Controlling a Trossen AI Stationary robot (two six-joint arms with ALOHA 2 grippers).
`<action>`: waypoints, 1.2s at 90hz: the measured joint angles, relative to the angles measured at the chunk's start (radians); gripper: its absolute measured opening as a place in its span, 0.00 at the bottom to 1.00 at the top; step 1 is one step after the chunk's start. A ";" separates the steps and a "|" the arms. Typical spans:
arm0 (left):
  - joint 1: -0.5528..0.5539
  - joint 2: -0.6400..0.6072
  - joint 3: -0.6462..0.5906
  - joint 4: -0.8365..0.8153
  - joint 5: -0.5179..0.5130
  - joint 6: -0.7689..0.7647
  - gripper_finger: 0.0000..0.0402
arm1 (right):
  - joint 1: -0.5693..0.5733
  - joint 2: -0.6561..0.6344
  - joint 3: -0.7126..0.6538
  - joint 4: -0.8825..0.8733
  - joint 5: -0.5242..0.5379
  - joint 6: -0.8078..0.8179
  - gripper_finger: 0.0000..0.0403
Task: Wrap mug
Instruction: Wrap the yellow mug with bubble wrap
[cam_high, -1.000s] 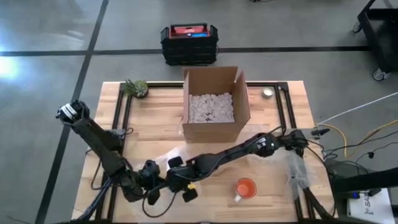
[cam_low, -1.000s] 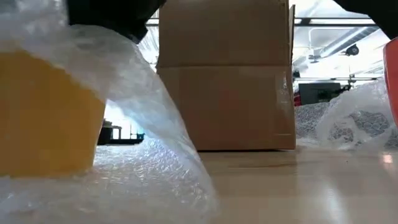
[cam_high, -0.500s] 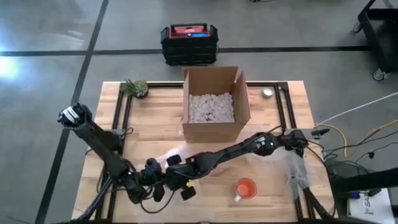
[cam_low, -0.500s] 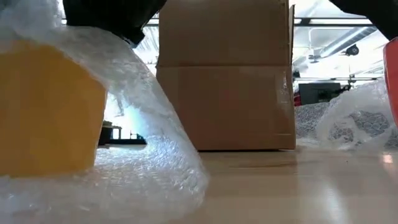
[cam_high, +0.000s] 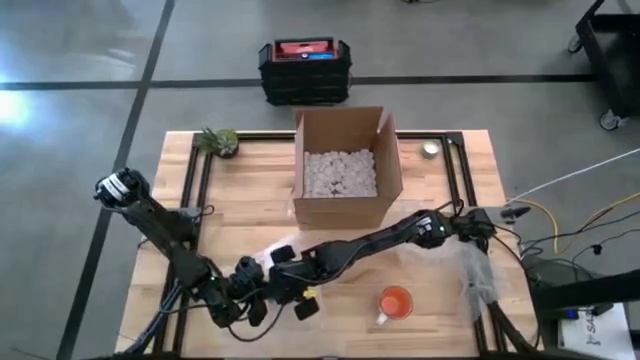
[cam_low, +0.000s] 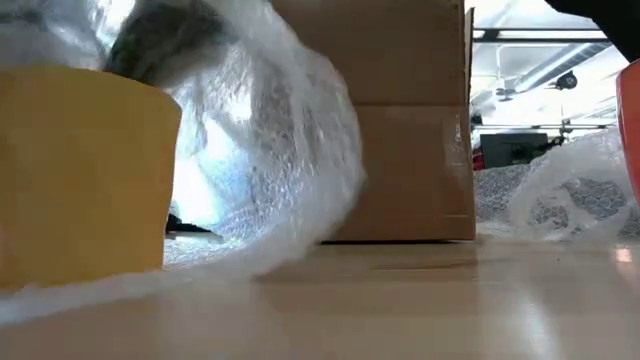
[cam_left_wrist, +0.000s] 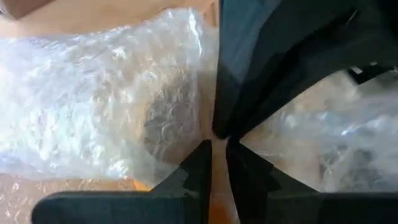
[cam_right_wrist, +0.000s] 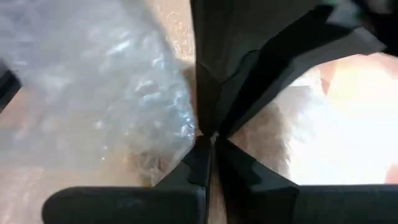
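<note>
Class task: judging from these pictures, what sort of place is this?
Probably a workshop or lab packing station: bare concrete floor, a wooden worktable, an open cardboard box of packing peanuts, and a wheeled cart.

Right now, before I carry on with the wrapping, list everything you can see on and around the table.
Yellow mug: one, yellow, front left of the table, partly under the wrap.
Clear bubble wrap sheet: one, transparent, draped over and beside the yellow mug.
Orange-red mug: one, front right of the table.
Open cardboard box: one, brown, back centre, holding white packing pieces.
Small potted plant: one, green, back left corner.
Crumpled clear plastic: one heap, right edge.
Small round object: one, pale, back right.
Black crate: one, red contents, on the floor behind.
Left gripper: nearly shut at the wrap.
Right gripper: shut on the wrap.
</note>
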 joint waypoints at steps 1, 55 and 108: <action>0.000 0.000 0.000 0.000 0.000 0.000 0.09 | 0.000 -0.006 0.000 -0.003 0.000 -0.002 0.01; -0.001 -0.003 -0.003 0.006 -0.003 0.000 0.09 | -0.007 -0.123 -0.024 -0.329 -0.003 0.000 0.01; -0.001 -0.007 -0.003 0.030 -0.019 0.013 0.09 | 0.018 -0.136 -0.216 -0.063 -0.026 0.032 0.01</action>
